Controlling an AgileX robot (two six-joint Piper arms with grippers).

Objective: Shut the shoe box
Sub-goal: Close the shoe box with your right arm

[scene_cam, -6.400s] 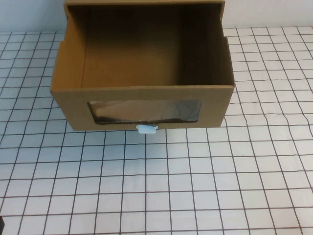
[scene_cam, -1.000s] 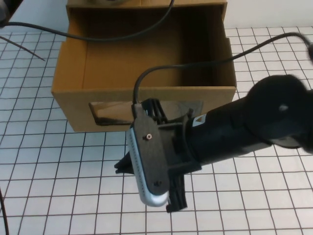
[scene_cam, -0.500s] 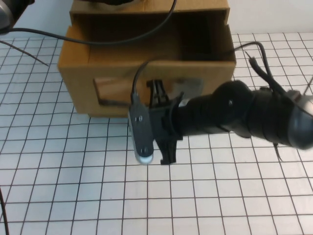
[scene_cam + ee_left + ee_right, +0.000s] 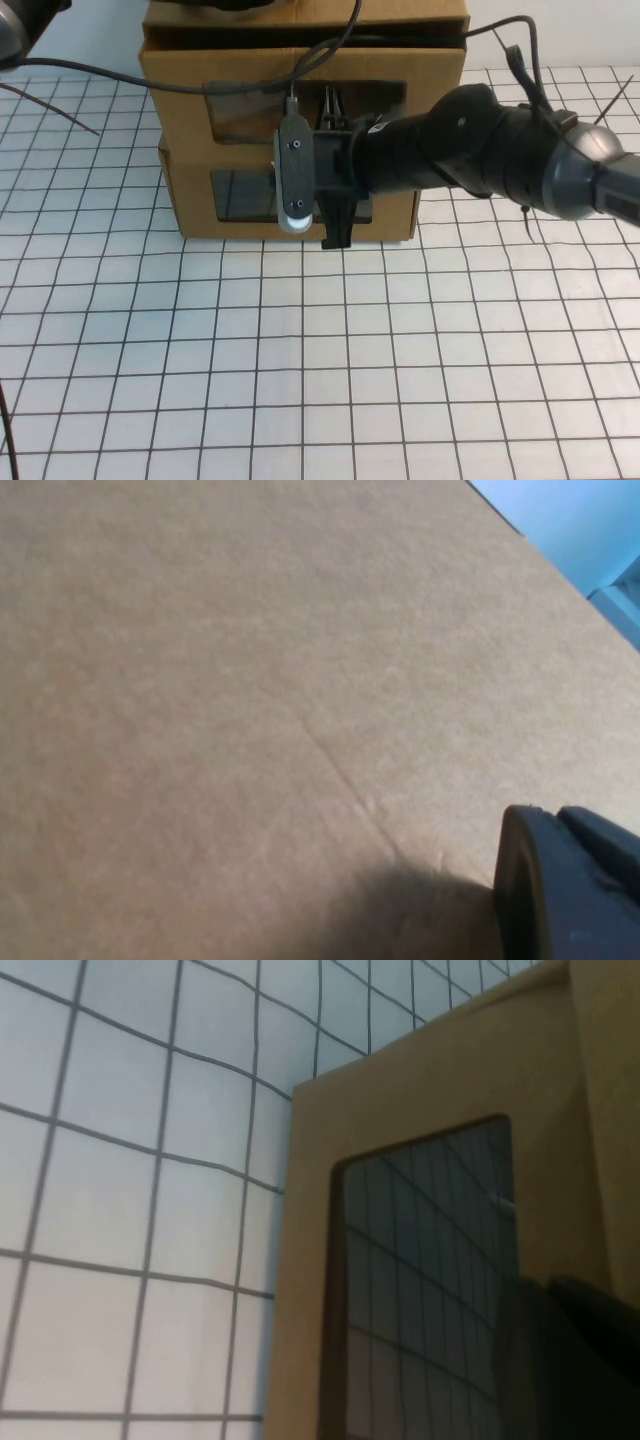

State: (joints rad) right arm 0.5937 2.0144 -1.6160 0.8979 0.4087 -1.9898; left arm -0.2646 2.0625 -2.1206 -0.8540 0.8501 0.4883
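Observation:
The shoe box [image 4: 190, 200] is the upper brown cardboard box at the back middle of the table. Its front panel with the clear window [image 4: 240, 195] faces me, and only a thin strip of its open inside shows. Its white pull tab is hidden behind my right arm. My right gripper [image 4: 335, 215] is against that front panel, right of the window's visible part. In the right wrist view the gripper [image 4: 585, 1360] is a dark shape on the window [image 4: 420, 1290]. My left gripper [image 4: 565, 890] is close against plain brown cardboard [image 4: 250, 680], out of the high view.
A similar cardboard box [image 4: 440, 100] with its own window [image 4: 240, 110] sits under the shoe box. Black cables [image 4: 200, 85] hang across the shoe box's front. The white gridded table [image 4: 320, 360] stretches in front of and beside the boxes.
My right arm has moved away from me with the shoe box's front panel ahead of it. The drawer has slid back, and only a thin strip of its open inside still shows.

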